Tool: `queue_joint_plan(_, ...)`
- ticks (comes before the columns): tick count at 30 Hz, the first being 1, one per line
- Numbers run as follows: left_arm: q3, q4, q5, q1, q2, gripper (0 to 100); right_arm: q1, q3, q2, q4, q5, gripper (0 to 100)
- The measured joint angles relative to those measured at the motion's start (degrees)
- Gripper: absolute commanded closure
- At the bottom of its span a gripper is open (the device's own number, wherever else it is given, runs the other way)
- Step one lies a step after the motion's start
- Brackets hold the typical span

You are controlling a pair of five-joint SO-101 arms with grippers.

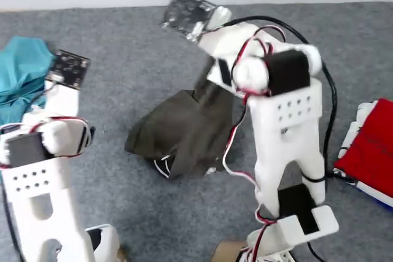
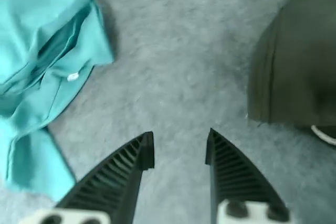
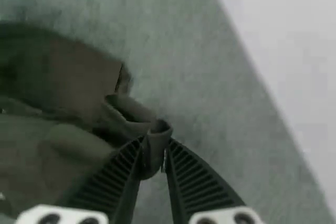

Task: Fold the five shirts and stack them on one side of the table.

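Observation:
A dark olive shirt point(image 1: 184, 130) lies crumpled in the middle of the grey table, with one edge pulled up off the surface. My right gripper point(image 3: 154, 146) is shut on a pinched fold of that shirt point(image 3: 58, 114), holding it raised toward the far side. My left gripper point(image 2: 180, 149) hangs open over bare table, nothing between its fingers. It sits between a teal shirt point(image 2: 42, 72) and the edge of the olive shirt point(image 2: 299, 66). The teal shirt point(image 1: 21, 75) is bunched at the table's far left.
A folded red shirt point(image 1: 371, 148) rests on white and blue cloth at the right edge. The right arm's white body point(image 1: 288, 127) stands just right of the olive shirt. The left arm's base point(image 1: 40, 200) is at the front left.

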Motion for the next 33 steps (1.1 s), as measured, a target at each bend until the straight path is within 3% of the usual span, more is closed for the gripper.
queue_joint_plan(8, 13.01, -9.23, 0.0, 6.86, 1.14, 83, 8.62, 10.46, 0.0, 0.0, -6.95, 99.0)
queue_joint_plan(14, 13.71, -13.71, 0.0, 8.44, 13.01, 77, 13.45, 10.81, 0.0, 0.0, -8.35, 99.0)
queue_joint_plan(25, -2.37, -4.31, 0.88, 10.55, 35.34, 77, 17.76, 10.81, 0.0, 0.0, -8.53, 99.0)
queue_joint_plan(33, -8.0, 0.18, -21.01, 10.55, 36.57, 77, 21.01, 10.81, 0.0, 0.0, -8.53, 99.0)
